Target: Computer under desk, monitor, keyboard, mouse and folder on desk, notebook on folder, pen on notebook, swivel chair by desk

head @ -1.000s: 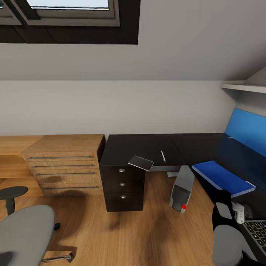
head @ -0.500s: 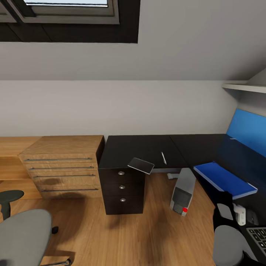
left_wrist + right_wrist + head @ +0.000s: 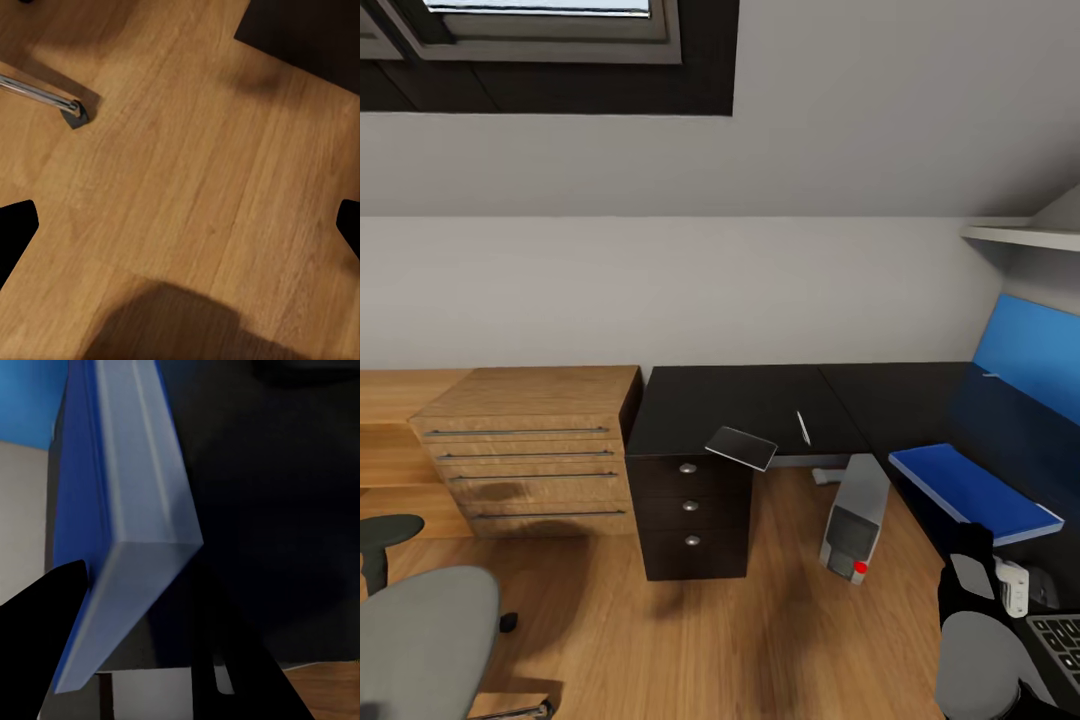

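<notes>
Currently the blue folder [image 3: 972, 487] lies flat on the desk [image 3: 760, 400] near the keyboard [image 3: 1060, 640], right hand [image 3: 142, 630] closed on its edge, gripping it, apparently to nudge placement; left hand [image 3: 180, 225] open, empty, over the floor [image 3: 180, 150].

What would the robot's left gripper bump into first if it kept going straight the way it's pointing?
Most likely the bare wooden floor. The left wrist view looks down along the left gripper, whose fingertips show at the two edges, with nothing between them and the boards. The chair's chrome leg lies off to one side.
</notes>
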Tool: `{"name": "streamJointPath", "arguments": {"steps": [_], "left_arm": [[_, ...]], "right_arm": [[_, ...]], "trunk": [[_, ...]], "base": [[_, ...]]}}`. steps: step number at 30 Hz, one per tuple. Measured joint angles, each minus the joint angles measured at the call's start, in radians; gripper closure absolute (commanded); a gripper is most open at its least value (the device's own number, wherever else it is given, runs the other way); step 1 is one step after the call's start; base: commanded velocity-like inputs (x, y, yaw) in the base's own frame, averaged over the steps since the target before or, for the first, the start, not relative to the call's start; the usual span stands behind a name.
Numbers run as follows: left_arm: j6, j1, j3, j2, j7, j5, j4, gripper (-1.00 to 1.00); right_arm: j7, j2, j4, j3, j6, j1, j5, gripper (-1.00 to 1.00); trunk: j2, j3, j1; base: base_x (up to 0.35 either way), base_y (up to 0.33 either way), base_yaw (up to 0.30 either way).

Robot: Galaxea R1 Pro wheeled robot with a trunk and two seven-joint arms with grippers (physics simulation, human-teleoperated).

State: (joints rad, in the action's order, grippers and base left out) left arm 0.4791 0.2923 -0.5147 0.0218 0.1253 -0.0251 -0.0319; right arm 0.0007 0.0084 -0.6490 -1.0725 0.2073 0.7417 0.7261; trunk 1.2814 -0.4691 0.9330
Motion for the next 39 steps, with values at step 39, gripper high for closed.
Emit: {"name": "streamJointPath", "arguments": {"steps": [39], "left_arm": [[0.002,0.000,-0.006,-0.011,0.006,0.005,-0.002,-1.00]], "right_arm": [[-0.002,-0.003,0.000,-0.005,-0.002,0.000,-0.002,1.00]], "trunk": [[0.035,-0.017,0.019]], "base": [[0.029,-0.022,-0.001]]}}
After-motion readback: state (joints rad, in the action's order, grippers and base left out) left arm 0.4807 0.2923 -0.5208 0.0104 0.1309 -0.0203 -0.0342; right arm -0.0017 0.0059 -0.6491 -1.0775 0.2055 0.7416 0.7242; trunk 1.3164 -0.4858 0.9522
